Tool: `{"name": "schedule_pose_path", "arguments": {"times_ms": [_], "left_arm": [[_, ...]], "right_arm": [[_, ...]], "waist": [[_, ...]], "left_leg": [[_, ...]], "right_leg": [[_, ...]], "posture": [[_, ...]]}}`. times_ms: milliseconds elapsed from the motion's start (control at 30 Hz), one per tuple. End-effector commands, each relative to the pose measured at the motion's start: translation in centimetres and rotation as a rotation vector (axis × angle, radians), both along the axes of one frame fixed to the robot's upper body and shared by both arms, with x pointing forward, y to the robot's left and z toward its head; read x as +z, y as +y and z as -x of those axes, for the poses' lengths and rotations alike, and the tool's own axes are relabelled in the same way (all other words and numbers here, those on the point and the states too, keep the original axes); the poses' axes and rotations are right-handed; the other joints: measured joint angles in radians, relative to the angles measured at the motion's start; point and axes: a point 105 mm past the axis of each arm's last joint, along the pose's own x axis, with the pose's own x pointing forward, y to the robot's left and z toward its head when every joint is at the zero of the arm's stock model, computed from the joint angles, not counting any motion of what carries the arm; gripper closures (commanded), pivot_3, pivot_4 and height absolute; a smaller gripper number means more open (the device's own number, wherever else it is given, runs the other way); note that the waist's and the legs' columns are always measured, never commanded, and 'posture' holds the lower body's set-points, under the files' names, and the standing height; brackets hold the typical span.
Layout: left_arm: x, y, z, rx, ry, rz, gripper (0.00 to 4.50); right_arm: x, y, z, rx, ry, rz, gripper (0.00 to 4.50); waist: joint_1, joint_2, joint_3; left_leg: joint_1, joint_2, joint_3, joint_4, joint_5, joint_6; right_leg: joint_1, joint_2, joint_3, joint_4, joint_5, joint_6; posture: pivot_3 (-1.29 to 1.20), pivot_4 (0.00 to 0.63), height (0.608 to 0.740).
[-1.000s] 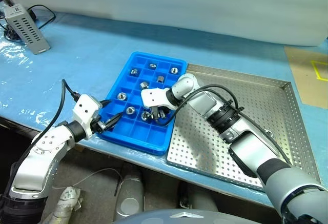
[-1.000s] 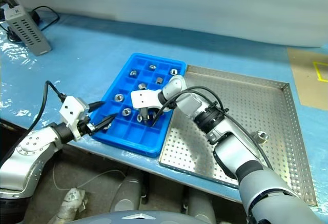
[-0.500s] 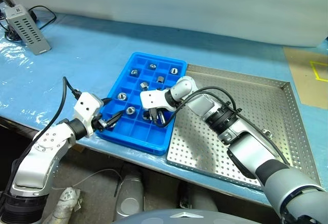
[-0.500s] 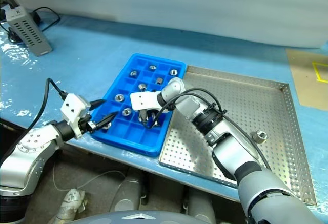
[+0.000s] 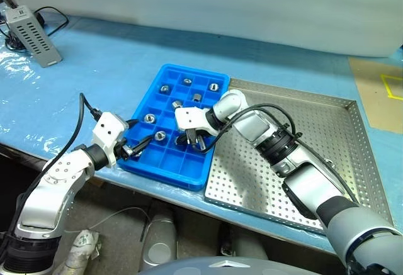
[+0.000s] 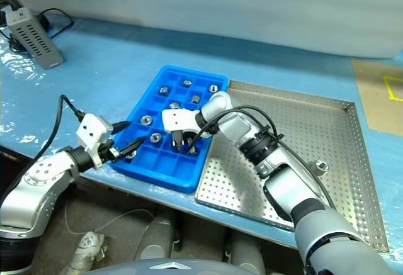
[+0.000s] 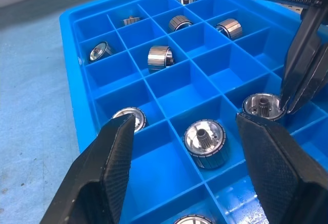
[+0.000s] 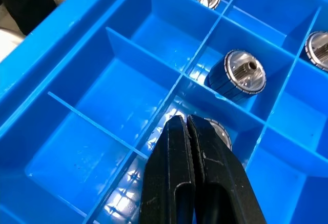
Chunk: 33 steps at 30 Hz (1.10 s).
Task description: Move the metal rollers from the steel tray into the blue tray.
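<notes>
Blue tray [image 5: 162,165]: bright plastic grid, lying beside steel tray [image 5: 352,162], edges touching. My metal rollers [image 7: 205,137] mostly in blue compartments, one each, shiny, some on end, some on side. One roller [image 6: 320,166] left on perforated steel floor.

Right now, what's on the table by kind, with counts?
Metal rollers: 11 showing (10 in the blue tray, 1 on the steel tray)
Trays: 2
Grey box: 1
Total: 14
</notes>
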Motion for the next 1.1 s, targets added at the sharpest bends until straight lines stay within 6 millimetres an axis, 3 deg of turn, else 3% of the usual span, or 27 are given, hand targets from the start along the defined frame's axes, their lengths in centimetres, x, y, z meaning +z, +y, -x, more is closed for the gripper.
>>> {"name": "schedule_pose_path", "arguments": {"times_ms": [33, 67, 167, 267, 867, 1033, 1100], "left_arm": [[0.7, -0.2, -0.1, -0.012, -0.037, -0.016, 1.2], [0.7, -0.2, -0.1, -0.012, -0.037, -0.016, 1.2], [0.5, -0.1, -0.1, -0.011, -0.033, -0.017, 1.2], [0.4, -0.1, 0.0, -0.011, -0.028, -0.019, 1.2], [0.3, -0.1, 0.0, -0.006, -0.027, -0.02, 1.2], [0.3, -0.1, 0.0, -0.005, -0.028, -0.022, 1.2], [0.3, -0.1, -0.1, -0.005, -0.028, -0.023, 1.2]], "right_arm": [[1.4, 0.5, 0.2, 0.023, -0.038, -0.05, 4.47], [1.4, 0.6, 0.2, 0.023, -0.042, -0.053, 4.47], [1.0, 0.6, -0.4, 0.001, -0.082, -0.045, 3.84], [0.8, 0.6, -0.7, -0.007, -0.105, -0.034, 2.85], [-1.6, -0.7, -1.6, -0.017, -0.139, 0.123, 2.85], [-2.6, -1.3, -1.4, 0.008, -0.132, 0.181, 4.47], [-2.7, -1.3, -1.3, 0.011, -0.127, 0.181, 4.47]], "waist": [[0.0, 0.0, 0.0], [0.0, 0.0, 0.0], [-0.001, 0.0, 0.0], [-0.001, 0.0, 0.0], [0.001, 0.0, 0.0], [0.002, 0.0, 0.0], [0.002, 0.0, 0.0]], "left_leg": [[0.0, 0.0, 0.0, 0.0, 0.0, 0.0], [0.0, 0.0, 0.0, 0.0, 0.0, 0.0], [0.0, 0.0, 0.0, 0.0, 0.0, 0.0], [0.0, 0.0, 0.0, 0.0, 0.0, 0.0], [0.001, 0.0, 0.0, 0.0, 0.0, 0.0], [0.003, 0.0, 0.0, 0.0, 0.0, 0.0], [0.006, 0.0, 0.0, 0.0, 0.0, 0.0]], "right_leg": [[0.0, 0.0, 0.0, 0.0, 0.0, 0.0], [0.0, 0.0, 0.0, 0.0, 0.0, 0.0], [0.0, 0.0, 0.0, 0.0, 0.0, 0.0], [0.0, 0.0, 0.0, 0.0, 0.0, 0.0], [0.001, 0.0, 0.0, 0.0, 0.0, 0.0], [0.003, 0.0, 0.0, 0.0, 0.0, 0.0], [0.006, 0.0, 0.0, 0.0, 0.0, 0.0]], "posture": [[0.29, 0.15, 0.74], [0.29, 0.15, 0.74], [0.29, 0.15, 0.74], [0.29, 0.15, 0.74], [0.3, 0.15, 0.74], [0.3, 0.15, 0.74], [0.3, 0.15, 0.74]]}}
